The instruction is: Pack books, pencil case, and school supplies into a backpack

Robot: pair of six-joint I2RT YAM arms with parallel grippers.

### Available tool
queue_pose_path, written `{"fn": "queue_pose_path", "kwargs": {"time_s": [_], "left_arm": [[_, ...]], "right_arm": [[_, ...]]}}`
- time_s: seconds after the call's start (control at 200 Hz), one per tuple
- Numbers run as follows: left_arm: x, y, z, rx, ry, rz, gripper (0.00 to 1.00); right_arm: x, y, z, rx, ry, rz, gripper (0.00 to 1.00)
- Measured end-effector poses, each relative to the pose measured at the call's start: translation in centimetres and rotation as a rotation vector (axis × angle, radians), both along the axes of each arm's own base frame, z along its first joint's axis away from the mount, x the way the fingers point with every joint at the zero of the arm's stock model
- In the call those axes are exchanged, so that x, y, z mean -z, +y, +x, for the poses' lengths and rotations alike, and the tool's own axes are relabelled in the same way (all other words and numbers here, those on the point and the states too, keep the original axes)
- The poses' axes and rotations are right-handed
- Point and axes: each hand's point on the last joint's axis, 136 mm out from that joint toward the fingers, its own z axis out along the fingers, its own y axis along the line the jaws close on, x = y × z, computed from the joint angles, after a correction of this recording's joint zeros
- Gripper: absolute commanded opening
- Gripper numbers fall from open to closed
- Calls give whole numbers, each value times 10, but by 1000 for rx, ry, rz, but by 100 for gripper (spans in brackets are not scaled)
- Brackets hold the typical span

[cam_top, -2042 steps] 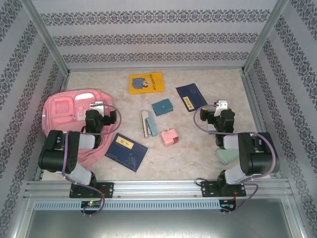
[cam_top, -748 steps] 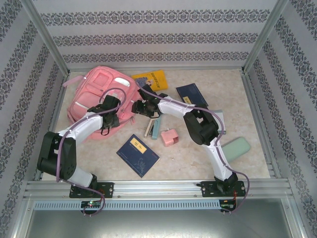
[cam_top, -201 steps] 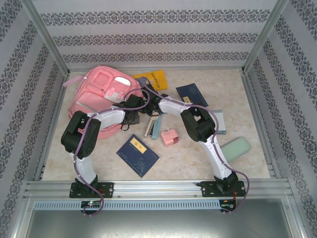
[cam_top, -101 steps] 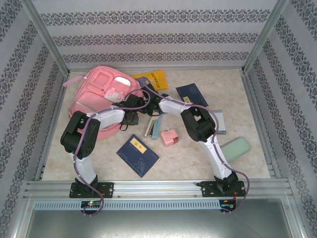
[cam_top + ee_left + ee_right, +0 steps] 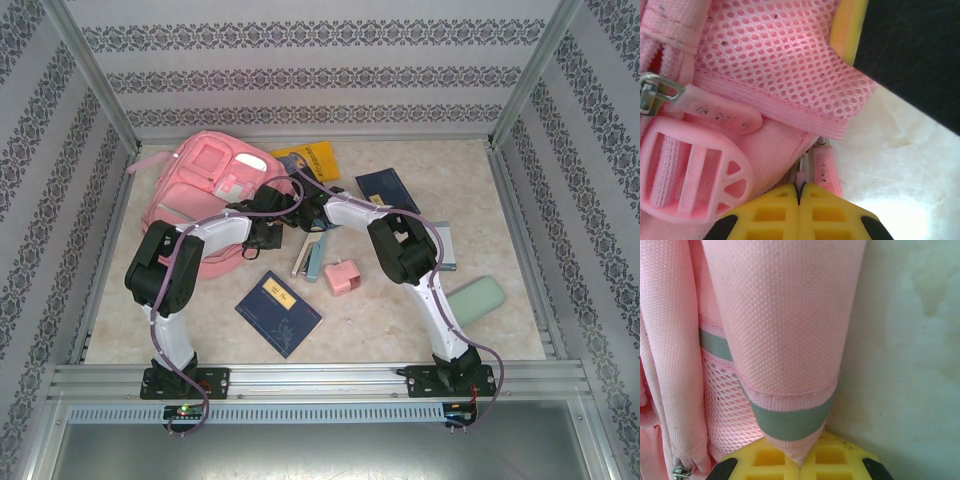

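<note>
The pink backpack [image 5: 200, 185] lies at the back left. My left gripper [image 5: 800, 190] is shut on a thin pink zipper pull [image 5: 800, 179] at its edge; a second pull [image 5: 826, 172] lies beside it. My right gripper [image 5: 800, 462] is shut on a pink backpack strap [image 5: 785, 340] with a grey band. From above, both grippers, left [image 5: 272, 215] and right [image 5: 298, 203], meet at the backpack's right side. The yellow book [image 5: 315, 160] pokes out behind it. Navy books [image 5: 280, 312] [image 5: 385, 190], stapler [image 5: 308, 255], pink block [image 5: 345, 277] and mint pencil case [image 5: 475, 300] lie on the table.
A flat teal item [image 5: 442, 245] lies partly under the right arm. Metal frame posts and patterned walls close in the table [image 5: 520, 200] on three sides. A pink plastic buckle [image 5: 690, 170] sits just left of my left fingers.
My left wrist has moved down and across toward the backpack's right edge. The right arm has swung in to the backpack, and some loose items have shifted.
</note>
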Motion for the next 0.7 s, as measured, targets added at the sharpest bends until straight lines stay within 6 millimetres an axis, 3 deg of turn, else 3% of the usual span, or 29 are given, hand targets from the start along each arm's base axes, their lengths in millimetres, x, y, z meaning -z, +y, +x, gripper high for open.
{"fn": "queue_pose_path", "kwargs": {"time_s": [0.085, 0.21, 0.41, 0.52, 0.575, 0.699], "left_arm": [[0, -1, -1, 6, 5, -13, 0], [0, -1, -1, 9, 7, -16, 16], [5, -1, 1, 16, 47, -41, 19], [8, -1, 2, 27, 71, -42, 11], [7, -1, 2, 32, 79, -40, 0], [6, -1, 1, 40, 83, -42, 0]], "right_arm": [[0, 0, 0, -1, 0, 0, 0], [0, 0, 0, -1, 0, 0, 0], [0, -1, 1, 0, 2, 1, 2], [-2, 0, 1, -5, 5, 8, 1], [-3, -1, 1, -5, 7, 10, 0], [-3, -1, 0, -7, 10, 10, 0]]}}
